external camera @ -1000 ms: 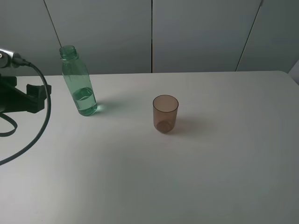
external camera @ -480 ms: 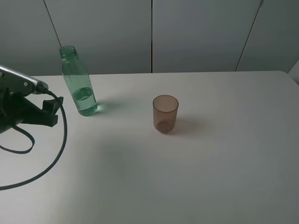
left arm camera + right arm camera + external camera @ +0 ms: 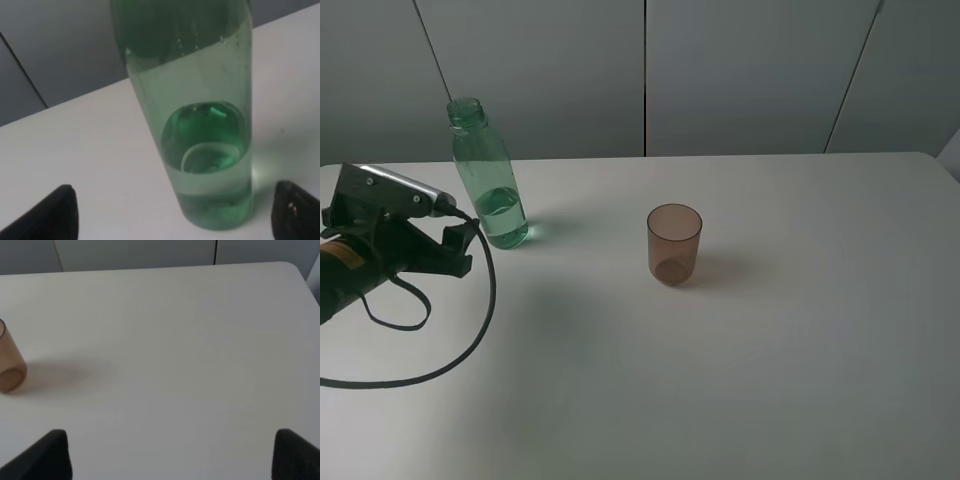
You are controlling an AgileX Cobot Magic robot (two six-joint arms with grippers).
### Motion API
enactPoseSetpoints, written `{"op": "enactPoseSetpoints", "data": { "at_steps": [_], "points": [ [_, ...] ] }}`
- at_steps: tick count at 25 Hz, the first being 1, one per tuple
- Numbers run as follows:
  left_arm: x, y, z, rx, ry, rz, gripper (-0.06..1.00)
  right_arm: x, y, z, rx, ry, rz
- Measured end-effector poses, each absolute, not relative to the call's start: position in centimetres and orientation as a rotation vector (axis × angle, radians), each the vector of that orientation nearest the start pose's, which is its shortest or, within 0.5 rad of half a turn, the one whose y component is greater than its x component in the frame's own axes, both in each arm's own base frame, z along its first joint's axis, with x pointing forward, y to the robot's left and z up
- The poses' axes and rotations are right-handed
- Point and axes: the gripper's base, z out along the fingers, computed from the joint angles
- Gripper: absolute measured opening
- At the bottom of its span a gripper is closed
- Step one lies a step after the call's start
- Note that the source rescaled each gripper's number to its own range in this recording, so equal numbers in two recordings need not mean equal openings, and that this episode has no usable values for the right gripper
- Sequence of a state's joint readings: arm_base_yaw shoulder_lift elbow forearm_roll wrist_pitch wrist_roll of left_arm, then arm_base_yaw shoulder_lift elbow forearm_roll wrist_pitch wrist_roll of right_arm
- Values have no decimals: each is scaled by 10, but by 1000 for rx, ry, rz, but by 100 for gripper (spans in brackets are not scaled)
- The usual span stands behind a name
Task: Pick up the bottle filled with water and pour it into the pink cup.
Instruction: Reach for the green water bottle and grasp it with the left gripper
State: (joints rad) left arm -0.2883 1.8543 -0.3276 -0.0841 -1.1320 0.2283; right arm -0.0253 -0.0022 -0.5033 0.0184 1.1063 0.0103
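The green-tinted bottle [image 3: 488,185] stands upright and uncapped at the back left of the table, partly filled with water. The pink cup [image 3: 674,243] stands upright near the middle, to the right of the bottle. My left gripper [image 3: 460,250] is open, low over the table just left of the bottle's base. In the left wrist view the bottle [image 3: 200,125] stands close in front, between the two spread fingertips of the gripper [image 3: 172,220], untouched. My right gripper [image 3: 172,455] is open and empty, and shows only in its wrist view, with the cup [image 3: 7,365] far off at one edge.
The white table [image 3: 770,380] stands before a grey panelled wall [image 3: 740,70]. A black cable [image 3: 470,330] loops from the left arm over the table's left part.
My left arm has moved to the right across the table toward the bottle, dragging its cable. The bottle and cup have not moved.
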Motion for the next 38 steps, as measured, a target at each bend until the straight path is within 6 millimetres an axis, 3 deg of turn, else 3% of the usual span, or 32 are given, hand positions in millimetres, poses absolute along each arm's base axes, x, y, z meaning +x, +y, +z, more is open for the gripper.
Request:
{"op": "enactPoseSetpoints", "data": {
  "at_steps": [14, 20, 27, 38],
  "points": [
    [278, -76, 117, 380, 1785, -10, 100, -8, 2, 275, 36, 2084, 13],
    [293, -84, 104, 426, 1797, -30, 100, -8, 2, 275, 36, 2084, 13],
    [306, -91, 103, 457, 1764, -49, 100, -8, 2, 275, 36, 2084, 13],
    [316, -84, 95, 465, 1771, -41, 100, -8, 2, 275, 36, 2084, 13]
  ]
}}
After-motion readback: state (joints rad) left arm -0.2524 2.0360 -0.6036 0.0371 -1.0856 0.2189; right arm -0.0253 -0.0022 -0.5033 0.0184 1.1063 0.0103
